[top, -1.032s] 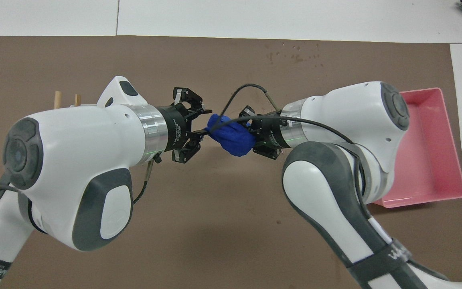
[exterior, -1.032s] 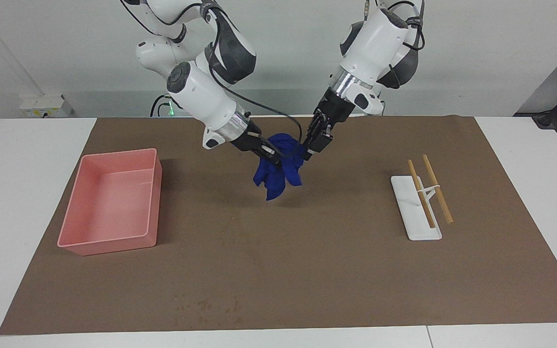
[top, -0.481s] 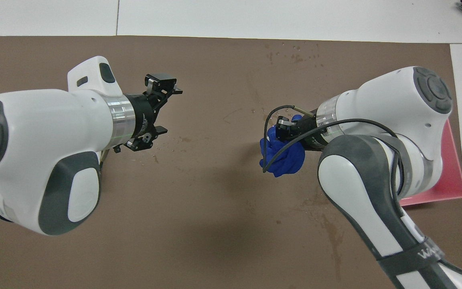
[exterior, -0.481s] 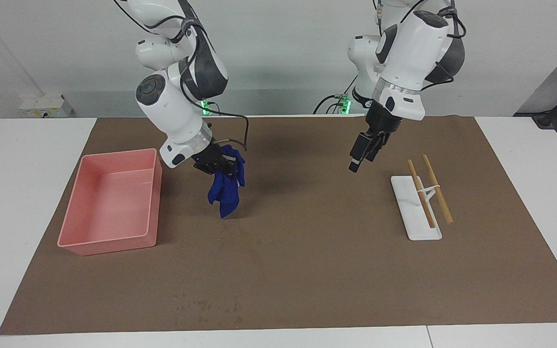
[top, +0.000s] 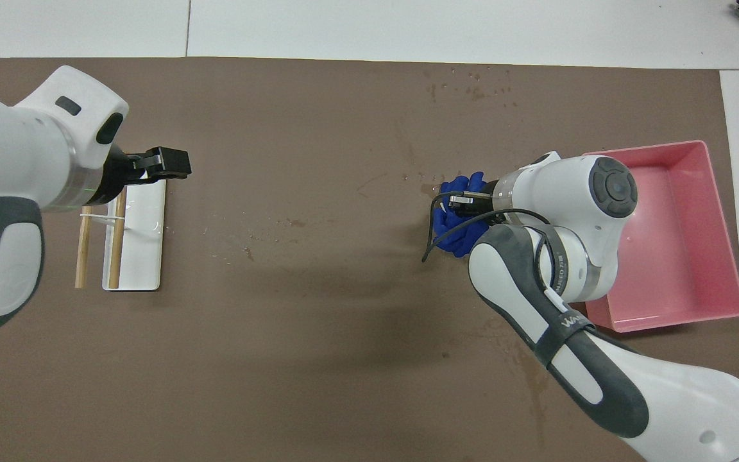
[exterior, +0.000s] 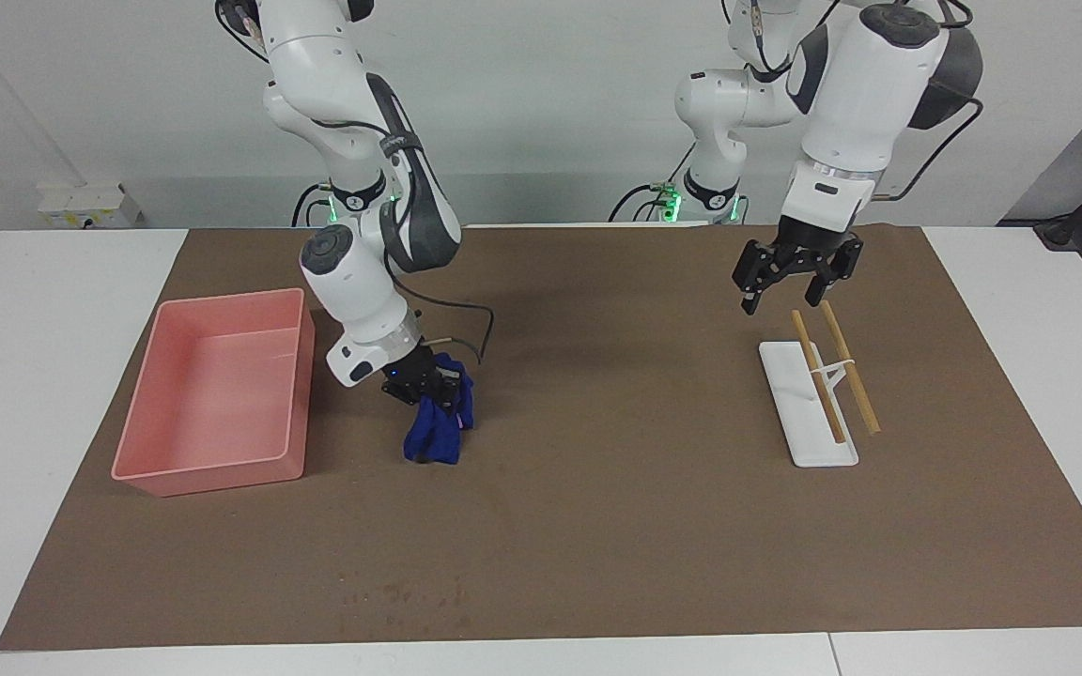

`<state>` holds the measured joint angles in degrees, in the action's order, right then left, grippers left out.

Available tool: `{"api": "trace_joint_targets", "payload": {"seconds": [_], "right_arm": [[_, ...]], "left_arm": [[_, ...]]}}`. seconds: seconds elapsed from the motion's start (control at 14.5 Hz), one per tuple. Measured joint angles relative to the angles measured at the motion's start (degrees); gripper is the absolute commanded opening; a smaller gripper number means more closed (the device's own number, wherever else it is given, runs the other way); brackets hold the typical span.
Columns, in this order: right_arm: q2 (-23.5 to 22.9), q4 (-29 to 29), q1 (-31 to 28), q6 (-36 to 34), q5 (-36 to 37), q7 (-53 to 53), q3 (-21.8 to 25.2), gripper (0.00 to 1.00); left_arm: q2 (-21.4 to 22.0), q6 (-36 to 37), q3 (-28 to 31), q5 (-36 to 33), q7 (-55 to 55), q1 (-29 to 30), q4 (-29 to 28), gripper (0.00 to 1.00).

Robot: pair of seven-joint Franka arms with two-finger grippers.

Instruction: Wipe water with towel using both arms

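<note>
The royal-blue towel (exterior: 438, 430) is bunched in my right gripper (exterior: 424, 385), which is shut on it. The towel's lower end touches the brown mat beside the pink tray (exterior: 212, 474), on the side toward the table's middle. In the overhead view the towel (top: 454, 221) shows just past the right gripper (top: 462, 200). My left gripper (exterior: 785, 302) is open and empty in the air over the end of the white rack (exterior: 804, 427) farthest from the robots; it also shows in the overhead view (top: 164, 163). Water drops (top: 472, 83) lie near the mat's edge farthest from the robots.
The pink tray (top: 664, 319) stands at the right arm's end of the mat. The white rack (top: 145, 256) with two wooden sticks lies at the left arm's end. Damp marks (top: 530, 375) show on the mat near the right arm.
The two grippers met at the towel over the mat's middle. The left gripper let go and swung over the rack. The right gripper carried the towel toward the tray and lowered it onto the mat.
</note>
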<state>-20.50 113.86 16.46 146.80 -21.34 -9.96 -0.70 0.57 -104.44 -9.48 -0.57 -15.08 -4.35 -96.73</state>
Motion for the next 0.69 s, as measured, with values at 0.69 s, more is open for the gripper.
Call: {"api": "trace_joint_targets", "payload": {"seconds": [0.69], "right_arm": [[-15.25,-21.65,2.71,12.63,0.04,9.86,-0.3,0.0]], "left_arm": [[-0.71,19.51,-0.01,-0.3,15.12,4.67,9.8,1.0]]}}
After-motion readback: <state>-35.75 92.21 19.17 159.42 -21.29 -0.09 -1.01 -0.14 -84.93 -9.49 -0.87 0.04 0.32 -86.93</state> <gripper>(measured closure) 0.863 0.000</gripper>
